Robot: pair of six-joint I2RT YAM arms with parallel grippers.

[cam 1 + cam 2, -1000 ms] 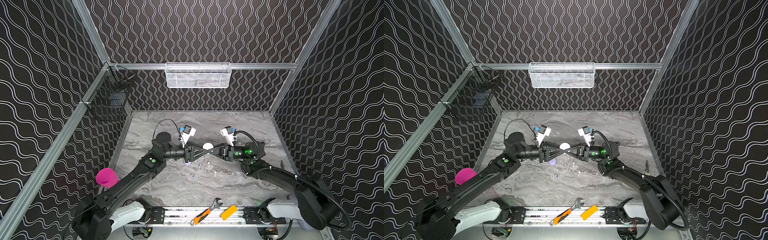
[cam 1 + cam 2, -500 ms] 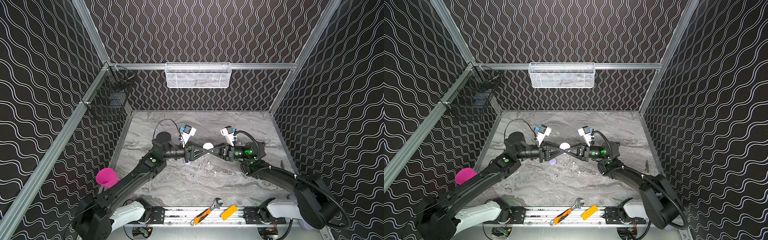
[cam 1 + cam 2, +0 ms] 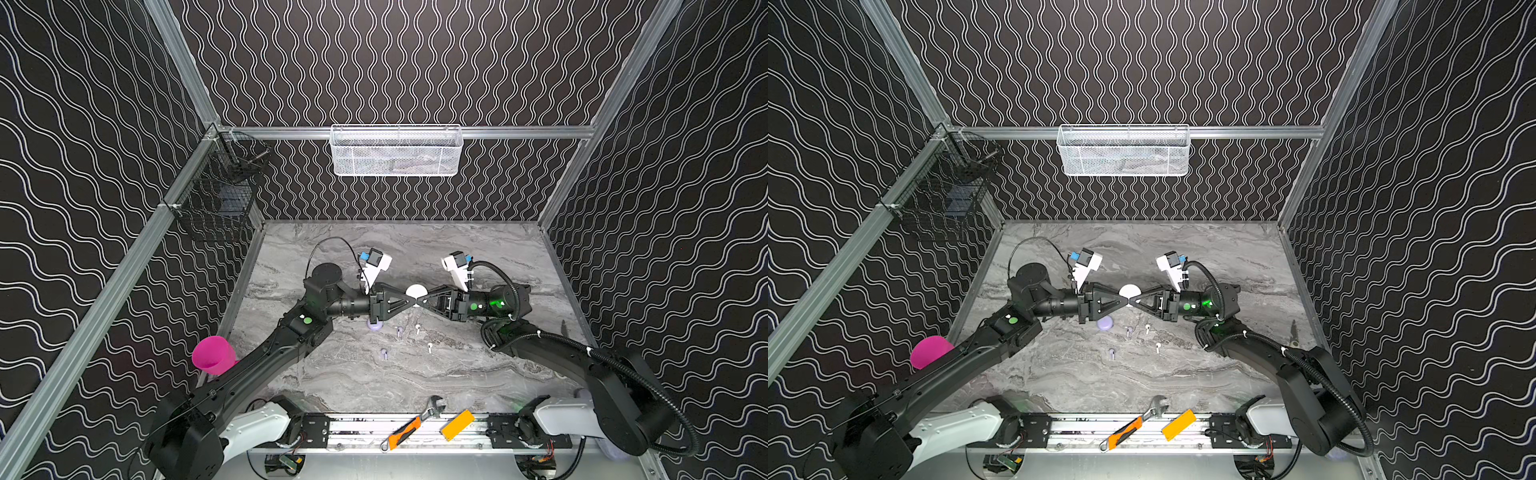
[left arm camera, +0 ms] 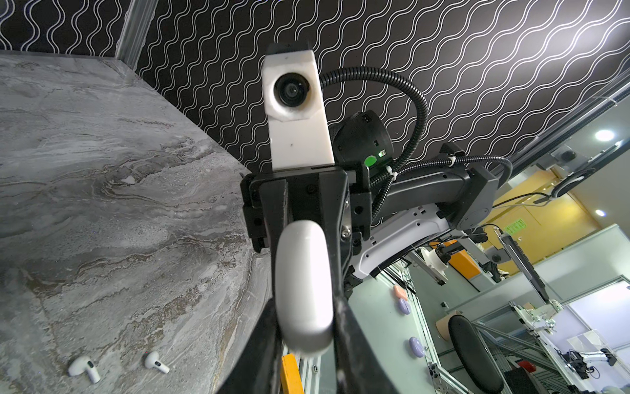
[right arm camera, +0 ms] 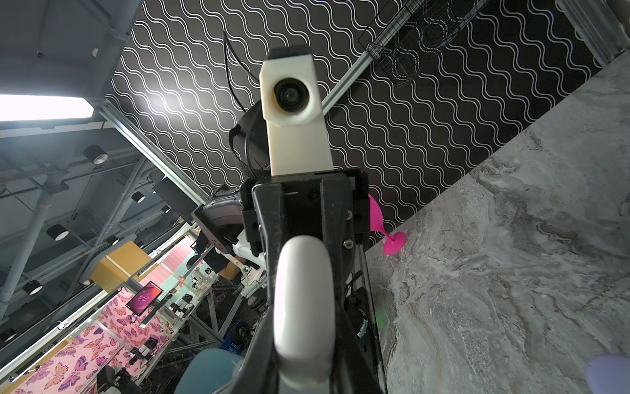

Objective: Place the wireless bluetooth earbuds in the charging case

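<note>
While earbuds (image 3: 430, 347) lie outside, fingers (image 4: 332, 204) pinch white case (image 4: 303, 290).

arms (image 3: 266, 361): matte black, green dot stickers
wrist cams (image 3: 376, 266): chunky white housings
right arm cable (image 4: 421, 109): ribbed black hose
</note>
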